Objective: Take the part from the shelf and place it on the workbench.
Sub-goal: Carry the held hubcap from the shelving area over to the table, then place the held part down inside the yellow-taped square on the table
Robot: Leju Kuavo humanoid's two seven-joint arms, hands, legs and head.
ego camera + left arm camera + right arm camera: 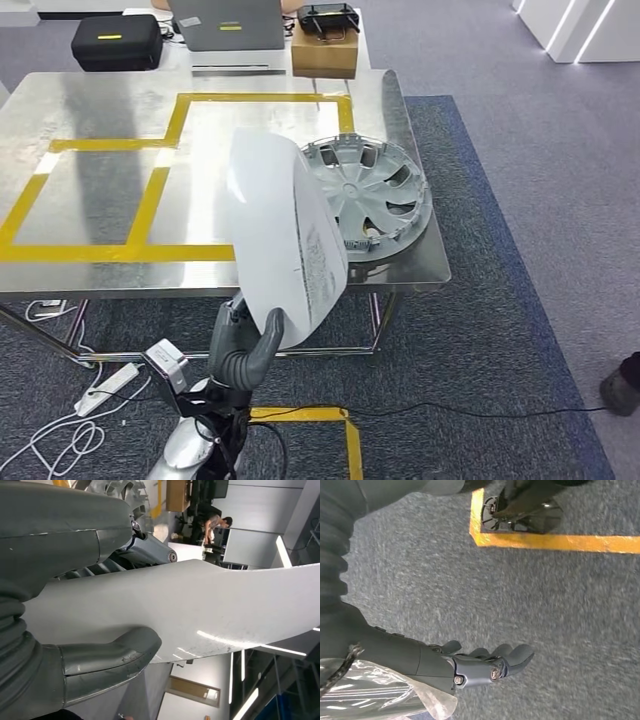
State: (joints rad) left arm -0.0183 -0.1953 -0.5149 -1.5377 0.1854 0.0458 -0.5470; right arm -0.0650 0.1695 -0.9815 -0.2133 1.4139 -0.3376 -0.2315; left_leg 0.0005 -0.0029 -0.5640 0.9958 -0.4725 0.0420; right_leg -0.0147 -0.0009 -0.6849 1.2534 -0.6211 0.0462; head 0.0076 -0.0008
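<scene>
the left hand (pixel 243 352) grips the lower edge of a white panel (pixel 283 235), held up over the worktop's (pixel 98 200) near edge. it looks light, stiff and smooth, so likely slippery. the right hand (pixel 486 662) hangs empty, fingers loosely straight. a hubcap (pixel 373 190) occupies the near corner; beyond sit a black case (pixel 117 42) and box (pixel 323 50).

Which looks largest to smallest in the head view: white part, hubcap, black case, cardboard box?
1. White part, though it is nearest the camera, held in the left hand.
2. Hubcap.
3. Black case.
4. Cardboard box.
</scene>
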